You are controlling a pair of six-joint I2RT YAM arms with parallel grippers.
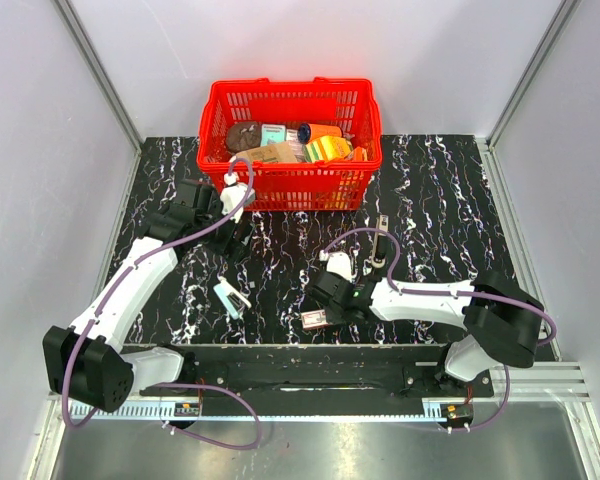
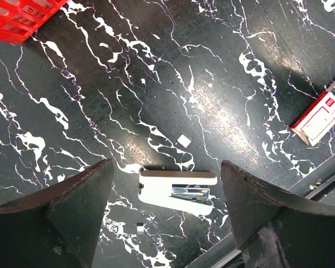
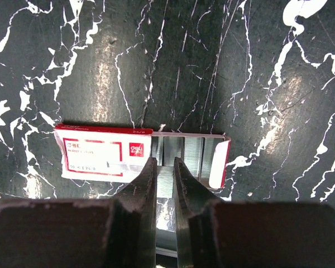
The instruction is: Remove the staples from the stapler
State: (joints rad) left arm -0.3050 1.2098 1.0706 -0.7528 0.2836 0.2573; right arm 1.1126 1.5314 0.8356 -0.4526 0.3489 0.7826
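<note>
The stapler (image 2: pixel 177 192) lies on the table (image 2: pixel 156 67) in the lower middle of the left wrist view, with metal showing in its open channel. Your left hand (image 2: pixel 167 167) hangs above it with the fingers wide apart, touching nothing. Your right hand (image 3: pixel 164 162) is closed to a narrow gap on what looks like a silvery strip of staples (image 3: pixel 164 195), right at the open tray of the white-and-red carton (image 3: pixel 106 156) in the middle of that view. The strip is thin and probably brittle, so if you squeeze harder or drag it across the tray's edge it could snap and scatter. If you let go while it is tilted, it may come to rest on the rim instead of inside. The carton looks light, and a nudge from your fingertips could slide it or push the tray shut. On the left, touching down with one finger first would likely skid the stapler. You also cannot tell from here whether its channel is fully empty.
</note>
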